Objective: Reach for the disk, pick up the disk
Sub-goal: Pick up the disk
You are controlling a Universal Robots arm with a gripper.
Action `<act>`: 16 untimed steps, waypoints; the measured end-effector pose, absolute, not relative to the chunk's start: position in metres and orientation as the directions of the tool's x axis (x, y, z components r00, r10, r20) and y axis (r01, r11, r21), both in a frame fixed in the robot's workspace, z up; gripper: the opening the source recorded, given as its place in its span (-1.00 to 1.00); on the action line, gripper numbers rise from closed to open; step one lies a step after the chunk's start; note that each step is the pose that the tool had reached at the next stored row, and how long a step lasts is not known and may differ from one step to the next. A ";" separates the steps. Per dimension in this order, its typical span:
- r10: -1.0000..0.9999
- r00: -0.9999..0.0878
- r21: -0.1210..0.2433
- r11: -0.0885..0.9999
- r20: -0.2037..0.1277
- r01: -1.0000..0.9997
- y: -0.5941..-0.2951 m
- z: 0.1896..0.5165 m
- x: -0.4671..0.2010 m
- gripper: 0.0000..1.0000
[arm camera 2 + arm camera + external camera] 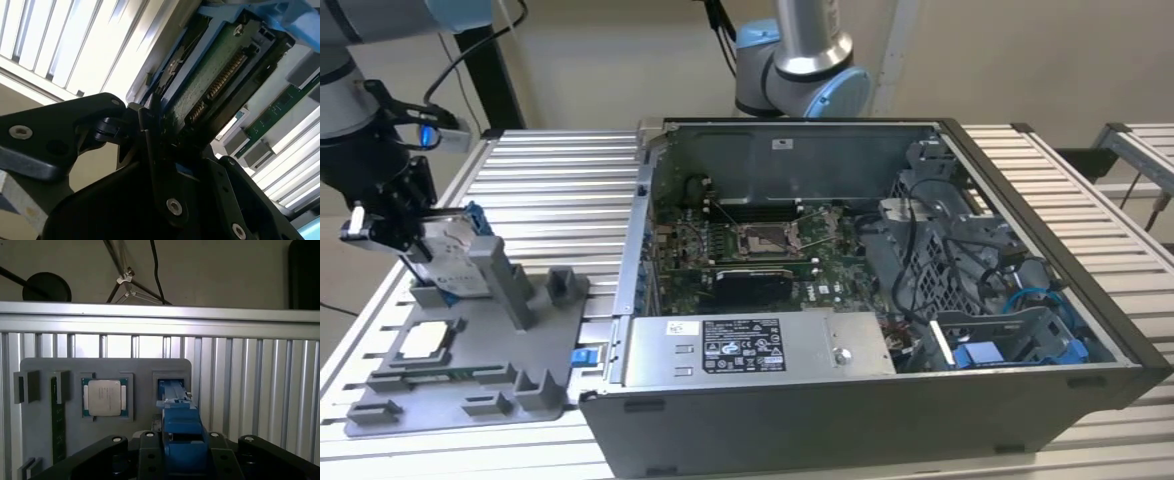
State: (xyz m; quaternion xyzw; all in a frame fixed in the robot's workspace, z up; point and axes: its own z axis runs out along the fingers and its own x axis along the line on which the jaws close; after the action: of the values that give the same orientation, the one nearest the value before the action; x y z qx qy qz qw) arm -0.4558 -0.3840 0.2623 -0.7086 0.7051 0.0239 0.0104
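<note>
Gripper [403, 238] is hanging at the exterior view's left, clamping the disk [450, 250] between its fingers [150, 137]. The disk is standing on edge at a slot of the grey holder [467, 385], and its blue bracket [182, 432] is showing between the jaws in the first wrist view. A square chip [105, 397] is lying flat in the holder, near that slot. Toward the exterior view's right, an open computer case [854, 430] is sitting on the slatted table [547, 180].

One disk [451, 252], one square chip [104, 397], one memory stick [57, 420], one grey holder [480, 395], one computer case [854, 425].
</note>
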 end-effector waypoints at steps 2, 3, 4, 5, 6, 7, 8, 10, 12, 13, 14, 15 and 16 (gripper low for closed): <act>-0.999 0.004 0.019 -0.005 -0.049 -1.000 -0.384 0.261 -0.456 -1.00; -0.999 0.004 0.019 -0.005 -0.049 -1.000 -0.384 0.261 -0.456 -1.00; -0.999 0.004 0.019 -0.005 -0.049 -1.000 -0.384 0.261 -0.456 -1.00; -0.999 0.004 0.019 -0.005 -0.049 -1.000 -0.384 0.260 -0.456 -1.00; -0.999 0.004 0.019 -0.005 -0.048 -1.000 -0.384 0.260 -0.456 -1.00; -0.999 0.004 0.019 -0.005 -0.048 -1.000 -0.384 0.260 -0.456 -1.00; -0.999 0.004 0.019 -0.005 -0.048 -1.000 -0.384 0.260 -0.456 -1.00; -0.999 0.004 0.019 -0.005 -0.049 -1.000 -0.384 0.259 -0.456 -1.00; -0.999 0.004 0.019 -0.005 -0.049 -1.000 -0.384 0.259 -0.456 -1.00; -0.999 0.004 0.019 -0.005 -0.049 -1.000 -0.384 0.259 -0.456 -1.00; -0.999 0.004 0.019 -0.005 -0.049 -1.000 -0.384 0.259 -0.456 1.00; -0.999 0.004 0.019 -0.005 -0.049 -1.000 -0.384 0.259 -0.456 1.00; -0.999 0.004 0.019 -0.005 -0.049 -1.000 -0.384 0.259 -0.456 1.00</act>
State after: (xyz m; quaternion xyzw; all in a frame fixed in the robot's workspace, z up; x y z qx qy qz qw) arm -0.4558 -0.3840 0.2592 -0.7086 0.7051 0.0239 0.0105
